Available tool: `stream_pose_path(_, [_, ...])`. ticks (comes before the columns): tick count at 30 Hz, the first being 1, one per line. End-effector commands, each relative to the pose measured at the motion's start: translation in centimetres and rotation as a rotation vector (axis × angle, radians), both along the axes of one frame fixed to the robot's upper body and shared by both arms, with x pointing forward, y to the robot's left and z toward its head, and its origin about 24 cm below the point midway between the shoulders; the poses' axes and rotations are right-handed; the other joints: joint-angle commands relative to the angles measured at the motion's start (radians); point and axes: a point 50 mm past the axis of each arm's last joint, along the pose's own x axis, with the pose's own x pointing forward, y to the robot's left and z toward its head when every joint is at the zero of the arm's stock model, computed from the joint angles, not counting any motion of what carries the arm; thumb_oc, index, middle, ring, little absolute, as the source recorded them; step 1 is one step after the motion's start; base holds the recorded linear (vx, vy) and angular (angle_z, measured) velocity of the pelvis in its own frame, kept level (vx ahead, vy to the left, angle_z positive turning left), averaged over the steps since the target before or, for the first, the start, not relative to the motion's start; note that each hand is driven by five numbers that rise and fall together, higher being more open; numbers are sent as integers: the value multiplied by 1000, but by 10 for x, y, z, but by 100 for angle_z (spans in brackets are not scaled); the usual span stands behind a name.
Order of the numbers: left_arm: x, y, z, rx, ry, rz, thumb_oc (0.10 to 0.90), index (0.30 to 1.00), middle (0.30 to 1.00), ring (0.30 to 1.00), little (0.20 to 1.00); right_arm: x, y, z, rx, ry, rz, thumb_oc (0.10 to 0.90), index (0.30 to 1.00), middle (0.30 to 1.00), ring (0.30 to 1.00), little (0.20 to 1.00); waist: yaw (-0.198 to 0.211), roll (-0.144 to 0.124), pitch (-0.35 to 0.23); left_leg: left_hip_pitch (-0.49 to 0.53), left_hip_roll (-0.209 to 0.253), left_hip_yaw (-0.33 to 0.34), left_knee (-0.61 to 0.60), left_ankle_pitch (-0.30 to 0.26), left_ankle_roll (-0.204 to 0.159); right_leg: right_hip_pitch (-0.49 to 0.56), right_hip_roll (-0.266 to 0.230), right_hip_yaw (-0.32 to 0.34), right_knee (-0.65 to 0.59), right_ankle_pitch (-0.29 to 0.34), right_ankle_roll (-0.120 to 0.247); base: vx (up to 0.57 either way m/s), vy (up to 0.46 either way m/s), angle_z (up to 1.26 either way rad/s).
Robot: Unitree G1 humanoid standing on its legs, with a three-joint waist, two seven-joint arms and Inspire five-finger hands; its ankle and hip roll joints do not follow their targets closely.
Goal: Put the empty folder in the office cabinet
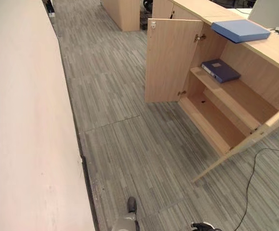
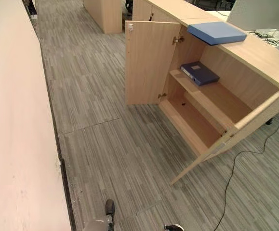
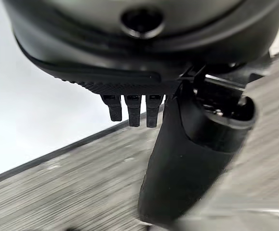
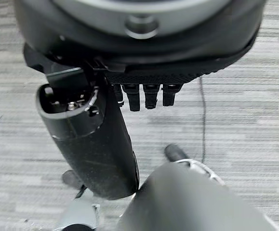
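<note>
- A light wooden office cabinet [image 1: 235, 103] stood at the right of the head views, with both of its doors swung open.
- The left door [image 1: 170, 60] stood upright, facing the carpeted floor [image 1: 129, 139]; the right door [image 1: 247, 144] angled out toward the camera.
- Inside, an upper shelf [image 1: 226, 94] and a bottom shelf [image 1: 211, 120] were visible.
- A dark blue folder [image 1: 220, 70] lay flat on the upper shelf, toward the back of the cabinet, with a pale label on its cover.
- A lighter blue folder [image 1: 240, 30] lay flat on the cabinet's top surface [image 1: 274, 50], above the open compartment, one edge reaching the front lip.
- A pale wall [image 1: 28, 120] ran down the left side, with a dark skirting strip where it met the floor.
- More wooden furniture [image 1: 122, 13] stood further along the aisle.
- The left hand [image 3: 187, 154] appeared in its wrist view, its fingers [image 3: 132, 110] hanging straight and relaxed over the carpet beside the wall, holding nothing.
- The right hand [image 4: 98, 154] appeared in its wrist view, its fingers [image 4: 149, 96] likewise straight and loose above the carpet, holding nothing.
</note>
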Motion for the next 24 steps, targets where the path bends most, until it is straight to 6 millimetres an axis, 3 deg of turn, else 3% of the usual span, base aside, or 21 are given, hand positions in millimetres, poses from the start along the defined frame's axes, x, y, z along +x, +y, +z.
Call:
stream_pose_path(1, [-7, -2, -1, 46, 70, -197, 800, 900, 900, 900, 900, -1, -17, 3, -49, 15, 91, 800, 900, 900, 900, 900, -3, 39, -41, -74, 66, -20, -14, 40, -113, -47, -31, -8, 19, 73, 59, 246, 324, -10])
stream_pose_path(2, [-4, 0, 0, 47, 56, -199, 800, 900, 900, 900, 900, 2, -16, 3, -47, 6, 93, 800, 900, 900, 900, 900, -3, 26, -44, -58, 40, -26, -14, 14, -110, -48, -61, -4, 39, 79, 71, 122, 227, 0])
stream_pose_path(3, [-3, 0, 0, 46, 55, -199, 800, 900, 900, 900, 900, 2, -16, 4, -47, 4, 93, 800, 900, 900, 900, 900, -2, 34, -44, -66, 47, -20, -14, 26, -101, -55, -54, -8, 37, 90, 67, 365, 432, 1])
stream_pose_path(4, [5, 5, 2, 59, 31, -204, 800, 900, 900, 900, 900, 15, -14, 7, -30, -41, 87, 800, 900, 900, 900, 900, -7, 17, -55, -17, -40, -26, -14, -40, -61, -75, -156, -14, 138, 188, 107, 258, 366, -2])
stream_pose_path(5, [5, 5, 2, 59, 31, -204, 800, 900, 900, 900, 900, 16, -14, 7, -30, -41, 87, 800, 900, 900, 900, 900, -6, 16, -55, -17, -42, -25, -14, -41, -60, -76, -158, -13, 139, 188, 108, 368, 460, 7])
stream_pose_path(8, [6, 7, 3, 58, 27, -199, 800, 900, 900, 900, 900, 27, -14, 10, -25, -82, 86, 800, 900, 900, 900, 900, -14, 20, -54, 32, -130, -39, -14, -92, -13, -113, -256, -12, 315, 331, 126, 210, 351, 17])
stream_pose_path(10, [6, 8, 3, 58, 27, -191, 800, 900, 900, 900, 900, 30, -15, 11, -26, -93, 84, 800, 900, 900, 900, 900, -19, 25, -49, 54, -153, -51, -14, -109, 2, -127, -278, -6, 381, 365, 122, 204, 298, 30])
stream_pose_path(11, [7, 12, 4, 65, 26, -188, 800, 900, 900, 900, 900, 31, -17, 12, -29, -106, 64, 800, 900, 900, 900, 900, -29, 31, -39, 97, -190, -72, -14, -138, 26, -137, -304, -5, 474, 415, 122, 235, 280, 61])
stream_pose_path(13, [5, 13, 5, 67, 31, -190, 800, 900, 900, 900, 900, 31, -20, 13, -30, -113, 43, 800, 900, 900, 900, 900, -33, 31, -39, 112, -204, -75, -14, -154, 30, -134, -317, -17, 501, 435, 131, 214, 232, 65])
stream_pose_path(14, [2, 15, 5, 70, 44, -183, 800, 900, 900, 900, 900, 31, -21, 13, -29, -115, 34, 800, 900, 900, 900, 900, -34, 34, -39, 131, -210, -69, -14, -176, 36, -156, -352, -57, 541, 468, 146, 116, 110, 42])
stream_pose_path(15, [2, 15, 5, 70, 44, -183, 800, 900, 900, 900, 900, 31, -21, 13, -29, -115, 34, 800, 900, 900, 900, 900, -34, 34, -39, 131, -210, -70, -14, -176, 36, -155, -352, -58, 541, 468, 146, 205, 149, 15])
stream_pose_path(16, [6, 15, 5, 73, 35, -197, 800, 900, 900, 900, 900, 30, -22, 13, -30, -120, 29, 800, 900, 900, 900, 900, -38, 35, -38, 141, -201, -65, -14, -193, 38, -181, -356, -102, 540, 485, 152, 133, 61, -9])
stream_pose_path(18, [9, 12, 5, 74, 29, -222, 800, 900, 900, 900, 900, 32, -28, 15, -35, -143, -45, 800, 900, 900, 900, 900, -55, 57, -23, 158, -175, -68, -14, -199, 36, -248, -339, -121, 556, 423, 142, 164, 60, -8])
stream_pose_path(19, [6, 8, 3, 67, 51, -257, 800, 900, 900, 900, 900, 57, -22, 21, -39, -187, -89, 800, 900, 900, 900, 900, -42, 71, -29, 175, -167, -74, -14, -206, 36, -264, -335, -146, 550, 387, 137, 166, 67, 8])
stream_pose_path(20, [11, 1, 2, 58, 22, -254, 800, 900, 900, 900, 900, 55, -18, 20, -21, -195, -114, 800, 900, 900, 900, 900, -53, 92, -9, 194, -153, -81, -14, -209, 36, -332, -321, -142, 569, 366, 134, 131, 62, 6])
stream_pose_path(21, [11, 1, 2, 58, 22, -255, 800, 900, 900, 900, 900, 54, -19, 20, -21, -194, -114, 800, 900, 900, 900, 900, -52, 92, -10, 193, -153, -80, -14, -209, 36, -334, -321, -140, 569, 366, 134, 138, 33, 11])
stream_pose_path(22, [6, 0, 1, 44, 37, -240, 800, 900, 900, 900, 900, 47, -23, 18, -20, -177, -154, 800, 900, 900, 900, 900, -72, 110, 20, 236, -133, -81, -14, -219, 34, -409, -295, -150, 528, 347, 129, 145, -29, 12])
stream_pose_path(24, [1, -2, 0, 28, 46, -207, 800, 900, 900, 900, 900, 49, -23, 19, -23, -181, -155, 800, 900, 900, 900, 900, -87, 115, 51, 289, -114, -86, -14, -241, 25, -472, -218, -155, 397, 352, 125, 205, -107, -11])
